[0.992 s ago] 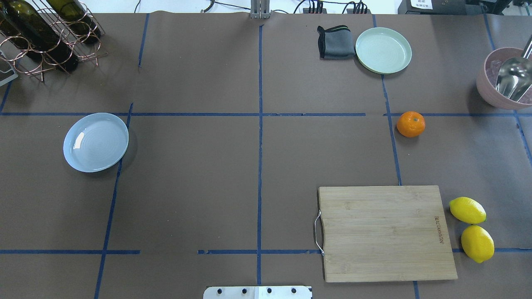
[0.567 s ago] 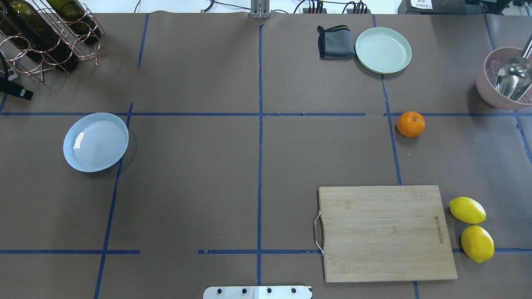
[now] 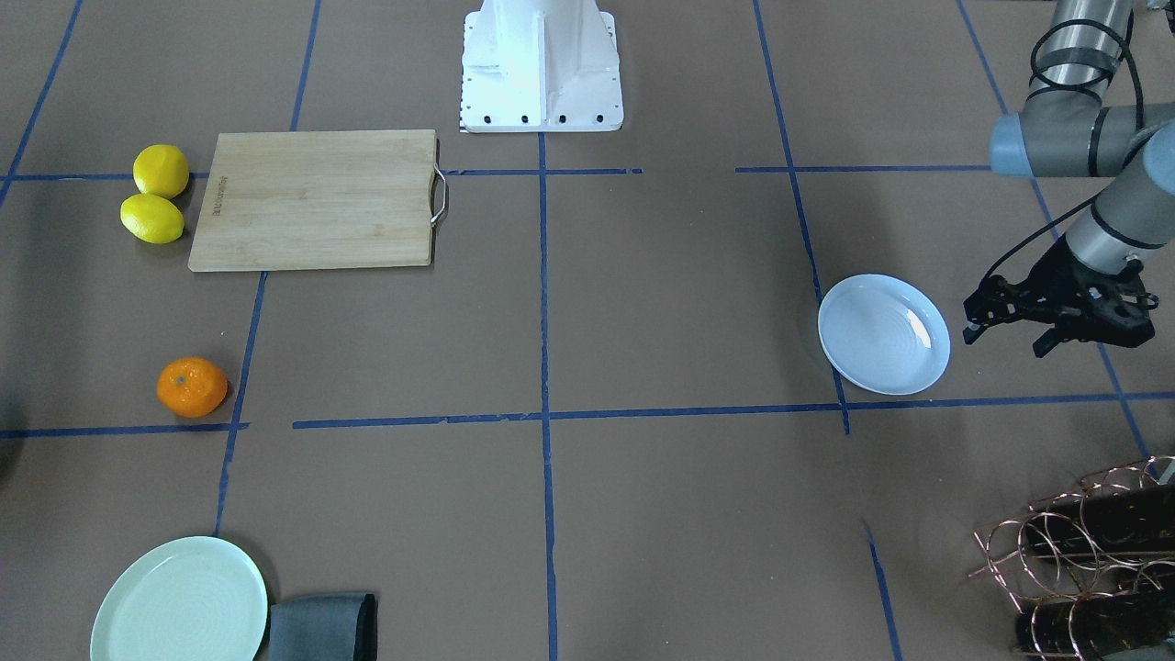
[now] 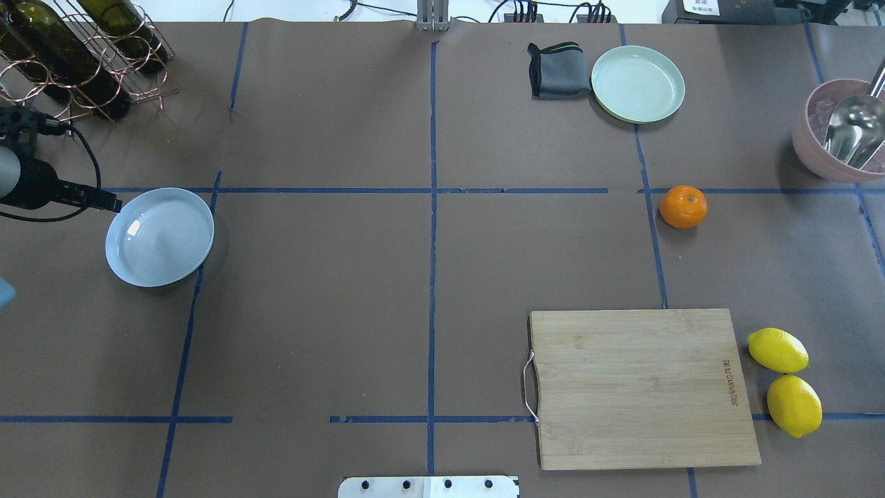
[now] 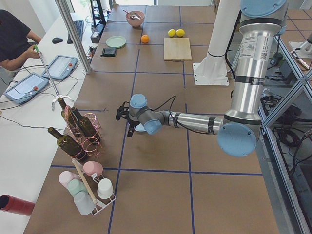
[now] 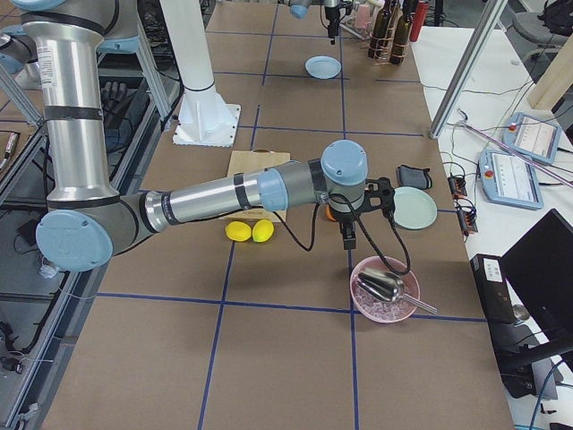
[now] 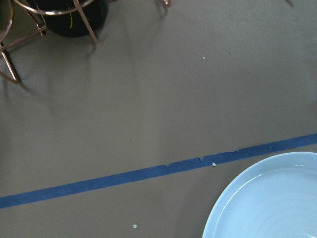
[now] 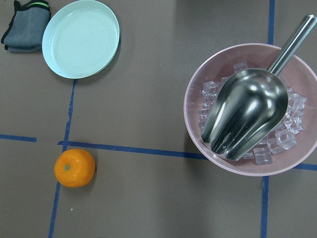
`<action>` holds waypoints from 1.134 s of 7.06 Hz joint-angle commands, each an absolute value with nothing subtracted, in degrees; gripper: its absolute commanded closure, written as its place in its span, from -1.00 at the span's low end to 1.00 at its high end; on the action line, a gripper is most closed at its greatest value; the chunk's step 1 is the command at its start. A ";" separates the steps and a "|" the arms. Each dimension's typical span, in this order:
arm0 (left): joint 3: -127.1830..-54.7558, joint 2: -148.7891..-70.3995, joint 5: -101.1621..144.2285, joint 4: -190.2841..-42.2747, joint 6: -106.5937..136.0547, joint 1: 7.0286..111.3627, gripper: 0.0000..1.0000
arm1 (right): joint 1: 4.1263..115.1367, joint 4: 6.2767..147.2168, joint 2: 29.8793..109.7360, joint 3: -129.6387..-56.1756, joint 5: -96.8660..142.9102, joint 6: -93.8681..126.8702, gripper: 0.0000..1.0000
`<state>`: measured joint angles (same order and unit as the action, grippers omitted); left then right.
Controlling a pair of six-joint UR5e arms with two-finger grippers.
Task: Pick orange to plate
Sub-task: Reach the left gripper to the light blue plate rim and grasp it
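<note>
The orange [image 4: 683, 207] lies alone on the brown table on the right side, also seen in the front view [image 3: 192, 387] and the right wrist view [image 8: 75, 167]. Far across the table on the left side rests the empty bluish-white plate [image 4: 159, 237] [image 3: 883, 334], whose rim shows in the left wrist view [image 7: 267, 198]. My left gripper [image 3: 1005, 338] [image 4: 104, 200] hovers just outside that plate's outer edge, open and holding nothing. My right gripper [image 6: 347, 235] hangs between the orange and the pink bowl; only the side view shows it, open and holding nothing.
A mint-green plate [image 4: 637, 84] and a folded grey cloth [image 4: 559, 69] lie at the back right. A pink bowl of ice with a metal scoop [image 4: 840, 131] stands at the right edge. A wooden cutting board [image 4: 639, 387], two lemons [image 4: 778, 350] and a wine rack [image 4: 76, 55] sit around.
My left arm has come into the overhead view from the left edge and moved right, up to the bluish plate's rim. The orange and the plate have not moved.
</note>
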<state>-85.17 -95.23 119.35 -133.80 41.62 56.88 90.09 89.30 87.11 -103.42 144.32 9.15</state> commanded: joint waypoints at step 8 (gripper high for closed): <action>-84.46 -95.36 118.48 -135.00 44.82 52.65 -0.51 | 90.09 89.30 86.84 -103.80 144.49 9.75 -1.00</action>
